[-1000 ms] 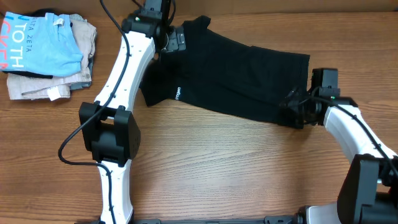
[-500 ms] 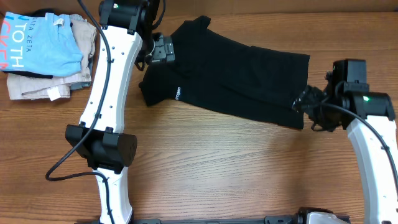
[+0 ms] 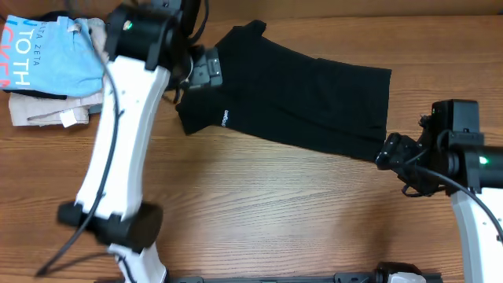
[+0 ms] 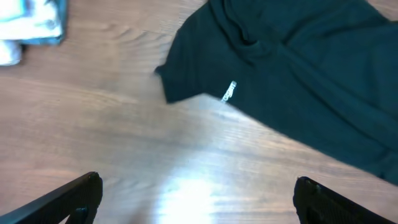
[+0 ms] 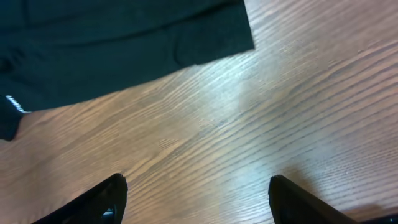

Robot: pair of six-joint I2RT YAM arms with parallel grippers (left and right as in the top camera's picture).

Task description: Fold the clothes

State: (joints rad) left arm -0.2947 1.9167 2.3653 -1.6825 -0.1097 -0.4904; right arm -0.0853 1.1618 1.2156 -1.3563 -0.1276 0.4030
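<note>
A black shirt (image 3: 299, 90) lies spread flat on the wooden table at the back middle, with a small white logo near its left sleeve. It also shows in the left wrist view (image 4: 298, 68) and the right wrist view (image 5: 112, 43). My left gripper (image 3: 196, 71) is open and empty, raised above the shirt's left sleeve; its fingers frame bare wood (image 4: 196, 199). My right gripper (image 3: 397, 153) is open and empty, just off the shirt's lower right corner, over bare table (image 5: 196, 199).
A pile of folded clothes (image 3: 59, 67) with a light blue shirt on top sits at the back left; its edge shows in the left wrist view (image 4: 31, 25). Bare wood (image 3: 275, 212) fills the table's front half.
Both grippers have pulled away from the shirt. The left arm has risen and swung left; the right arm has drawn back toward the front right. The shirt lies still.
</note>
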